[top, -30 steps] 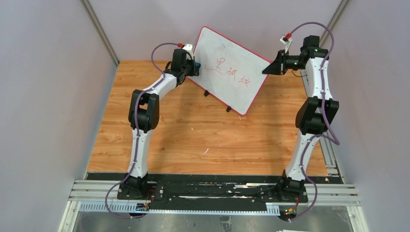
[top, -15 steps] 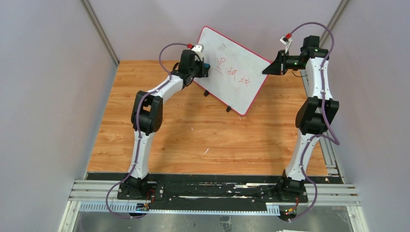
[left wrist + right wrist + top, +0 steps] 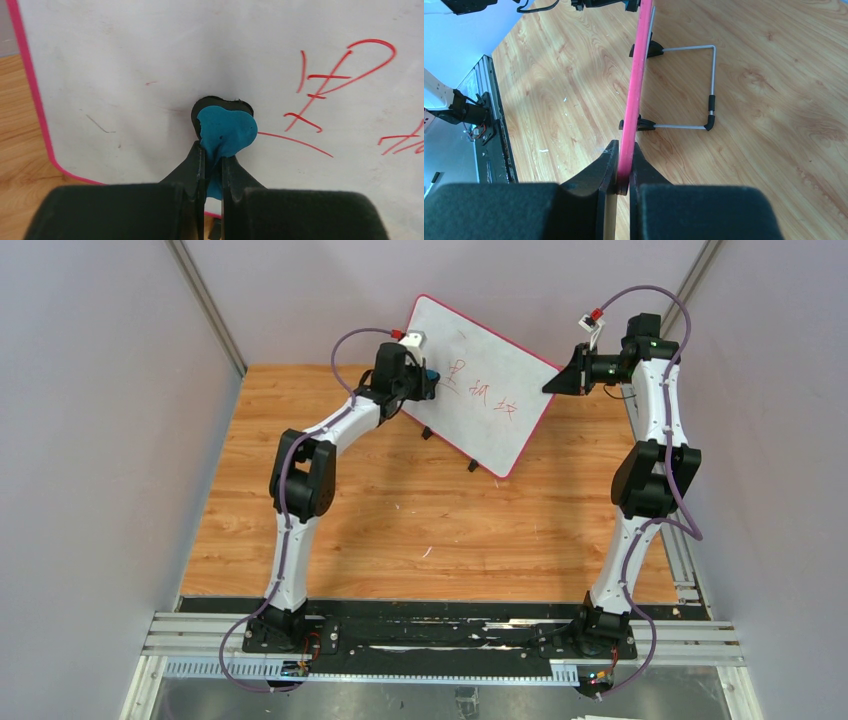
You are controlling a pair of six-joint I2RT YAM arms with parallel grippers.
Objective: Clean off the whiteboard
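Observation:
The whiteboard (image 3: pixel 478 390) stands tilted at the back of the table, white with a pink rim and red handwriting (image 3: pixel 482 388). My left gripper (image 3: pixel 424 375) is shut on a blue-and-black eraser (image 3: pixel 225 131) and presses it on the board's left part, just left of the red strokes (image 3: pixel 330 82). My right gripper (image 3: pixel 553 383) is shut on the board's right pink rim (image 3: pixel 634 95), seen edge-on in the right wrist view. The left wrist view shows the board face (image 3: pixel 125 75) and its pink left edge.
The board's wire stand (image 3: pixel 704 85) with black feet rests on the wooden table (image 3: pixel 420 510). Grey walls close in at left, right and back. A black rail with the arm bases (image 3: pixel 440 635) runs along the near edge.
My left gripper moved right along the board with the eraser, from the left edge toward the red writing. The right arm has not moved.

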